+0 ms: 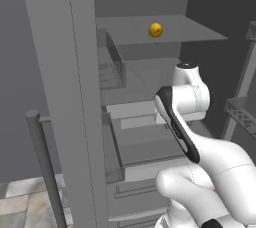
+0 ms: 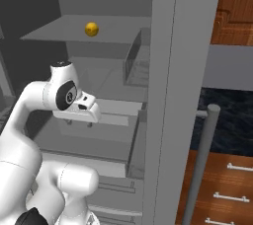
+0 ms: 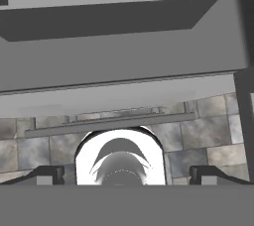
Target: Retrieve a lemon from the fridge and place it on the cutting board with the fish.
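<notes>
From my seat I see the fridge (image 1: 75, 97) standing open in front of the base, its grey shelves bare except for the lemon (image 1: 155, 30), which sits alone on the upper shelf (image 1: 200, 32), toward the middle of it and close to the front edge. From the right side camera the same lemon (image 2: 91, 29) shows above and a little to the right of the arm's upper joint. The arm is folded up in front of the lower shelves and drawers, well below the lemon's shelf. The open door (image 1: 55, 72) rises tall at the left of the left view, with its bar handle (image 1: 45, 167) nearer the camera. In the hand camera the gripper (image 3: 126, 175) points down past the fridge's drawer fronts toward the stone tiled floor (image 3: 208, 136); its two dark fingertips (image 3: 47, 174) sit far apart at the bottom corners, so the jaws are spread wide with nothing between them. To the right of the fridge I can make out wooden cabinets (image 2: 232, 179) with pale drawer pulls and a dark counter (image 2: 232, 105) above them.
</notes>
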You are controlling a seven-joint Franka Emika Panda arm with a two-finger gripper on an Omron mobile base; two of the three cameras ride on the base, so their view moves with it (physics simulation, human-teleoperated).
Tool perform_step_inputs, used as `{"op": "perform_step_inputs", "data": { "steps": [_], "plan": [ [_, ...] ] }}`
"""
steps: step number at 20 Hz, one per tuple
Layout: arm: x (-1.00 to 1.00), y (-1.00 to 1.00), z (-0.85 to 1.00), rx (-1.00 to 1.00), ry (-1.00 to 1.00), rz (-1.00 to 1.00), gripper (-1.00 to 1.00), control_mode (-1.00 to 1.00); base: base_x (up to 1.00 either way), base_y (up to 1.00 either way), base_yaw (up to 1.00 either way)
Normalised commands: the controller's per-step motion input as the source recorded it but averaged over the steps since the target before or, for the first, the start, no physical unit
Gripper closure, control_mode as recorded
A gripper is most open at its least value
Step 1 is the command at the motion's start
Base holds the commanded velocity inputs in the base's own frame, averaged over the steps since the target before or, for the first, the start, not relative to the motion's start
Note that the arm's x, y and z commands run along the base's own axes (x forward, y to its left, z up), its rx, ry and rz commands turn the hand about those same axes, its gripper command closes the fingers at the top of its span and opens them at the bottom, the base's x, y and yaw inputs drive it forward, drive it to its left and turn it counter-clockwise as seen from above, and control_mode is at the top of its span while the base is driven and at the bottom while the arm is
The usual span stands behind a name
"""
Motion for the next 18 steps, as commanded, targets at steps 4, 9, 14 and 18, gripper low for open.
{"op": "perform_step_inputs", "data": {
  "steps": [4, 9, 14, 18],
  "plan": [
    [0.0, 0.0, 0.0, 0.0, 0.0, 0.0, -1.0, 1.0, 0.44, 0.11, -0.04],
    [0.0, 0.0, 0.0, 0.0, 0.0, 0.0, -1.0, 1.0, 0.47, 0.12, -0.02],
    [0.0, 0.01, 0.1, 0.0, -0.1, 0.01, -1.0, -1.0, 0.1, 0.03, 0.0],
    [0.0, 0.05, 0.61, -0.06, -0.33, 0.09, -1.0, -1.0, 0.0, 0.0, 0.0]
  ]
}}
